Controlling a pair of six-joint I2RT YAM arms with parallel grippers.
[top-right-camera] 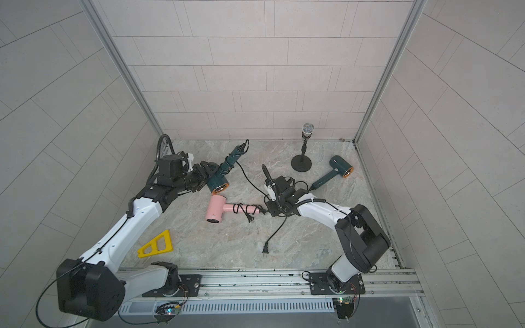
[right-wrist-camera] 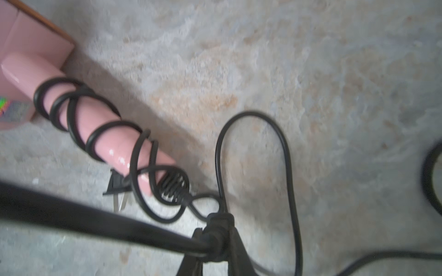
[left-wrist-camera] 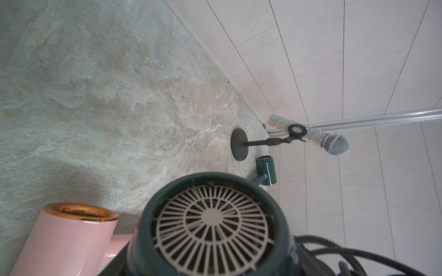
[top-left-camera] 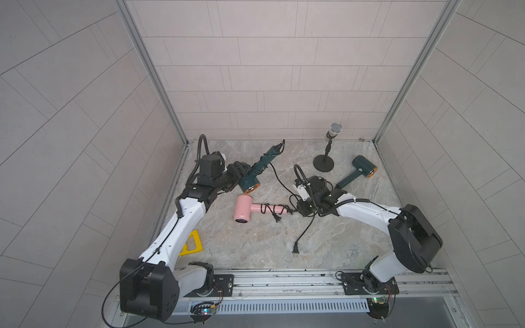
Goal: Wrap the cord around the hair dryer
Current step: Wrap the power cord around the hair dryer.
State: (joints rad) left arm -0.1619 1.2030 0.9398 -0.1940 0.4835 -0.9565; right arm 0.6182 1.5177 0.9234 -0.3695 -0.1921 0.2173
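My left gripper (top-left-camera: 240, 176) is shut on the round head of a dark green hair dryer (top-left-camera: 250, 181), whose rear grille (left-wrist-camera: 212, 224) fills the left wrist view. The dryer's handle (top-left-camera: 262, 162) tilts up toward the back wall with a few cord turns around it. From there the black cord (top-left-camera: 279, 181) trails across the table to my right gripper (right-wrist-camera: 218, 236), which is shut on it. Past the grip, the loose end runs to the plug (top-left-camera: 295, 250) lying on the stone top.
A pink hair dryer (top-left-camera: 250, 210) with its cord wound on lies just left of the right gripper. A second green dryer (top-left-camera: 360, 170) and a microphone on a stand (top-left-camera: 326, 153) stand at the back right. A yellow triangle (top-right-camera: 156, 245) lies near the front left.
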